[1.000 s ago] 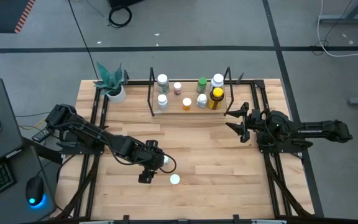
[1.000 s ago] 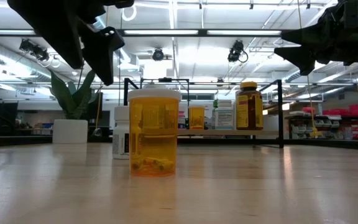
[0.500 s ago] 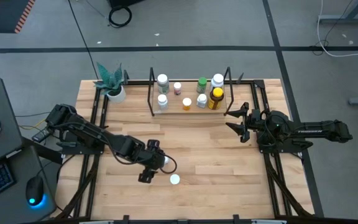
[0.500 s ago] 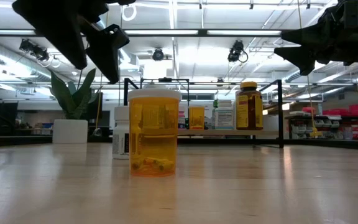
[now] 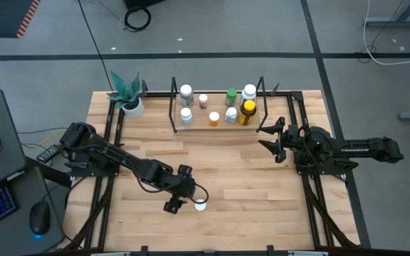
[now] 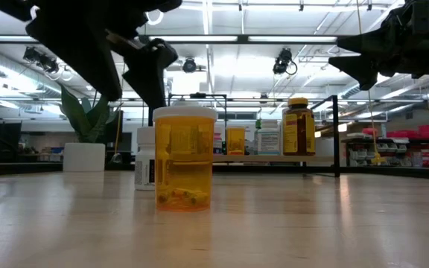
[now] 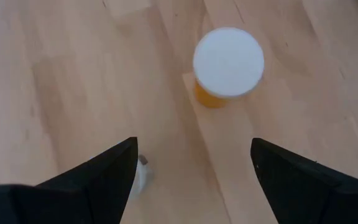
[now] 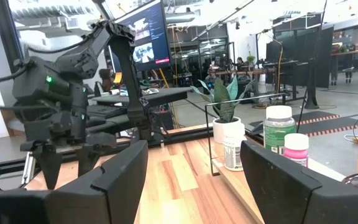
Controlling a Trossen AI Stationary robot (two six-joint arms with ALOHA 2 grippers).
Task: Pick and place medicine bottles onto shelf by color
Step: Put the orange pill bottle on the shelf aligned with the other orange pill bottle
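Orange bottle (image 7: pixel 227 65) below open left hand (image 7: pixel 191 165)

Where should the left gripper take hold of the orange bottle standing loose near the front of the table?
Grip the orange bottle by its round body just under the white cap, coming straight down from above. It stands upright, and the left gripper is open over the table close beside it. A white bottle stands near it, so probably set the fingers so neither one comes down on that side.

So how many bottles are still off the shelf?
2. An orange bottle stands near the front of the table; a white bottle stands just behind it, hidden from above by the left arm.
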